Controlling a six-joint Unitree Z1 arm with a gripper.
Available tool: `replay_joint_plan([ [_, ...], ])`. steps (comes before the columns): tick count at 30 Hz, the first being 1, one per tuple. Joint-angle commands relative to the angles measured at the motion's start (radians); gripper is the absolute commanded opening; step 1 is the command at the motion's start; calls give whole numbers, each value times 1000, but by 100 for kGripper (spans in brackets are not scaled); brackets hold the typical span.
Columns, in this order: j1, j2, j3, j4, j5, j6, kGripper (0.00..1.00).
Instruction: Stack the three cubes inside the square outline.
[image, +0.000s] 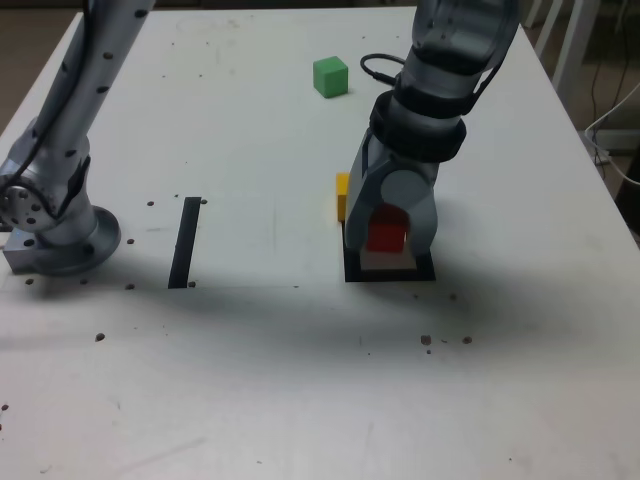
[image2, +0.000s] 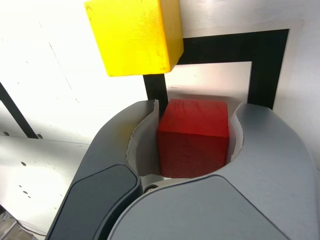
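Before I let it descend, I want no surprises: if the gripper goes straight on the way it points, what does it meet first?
Probably the white centre of the square outline, met by the red cube the gripper holds; the yellow cube sits beside that path.

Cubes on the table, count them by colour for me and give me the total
Red cube, shut in the gripper over the square outline: 1
Yellow cube, beside the outline: 1
Green cube, far side of the table: 1
Total: 3 cubes
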Motion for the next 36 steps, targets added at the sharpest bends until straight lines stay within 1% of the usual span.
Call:
replay_joint_plan([
  [1,1,-12,14,-11,0,-2,31],
  [7,1,-15,41,-37,-4,-3,31],
  [8,1,-15,44,-41,-4,-3,33],
  [9,1,-15,48,-45,-5,-3,37],
  [10,1,-15,51,-49,-5,-3,43],
  [14,1,-17,66,-68,-6,-2,82],
  [15,1,-17,70,-73,-6,-2,90],
  [16,1,-18,73,-76,-7,-2,96],
  [17,1,-18,75,-79,-7,-2,98],
  [25,1,-37,97,-99,-4,-2,99],
  [36,18,-135,145,-98,35,-11,99],
])
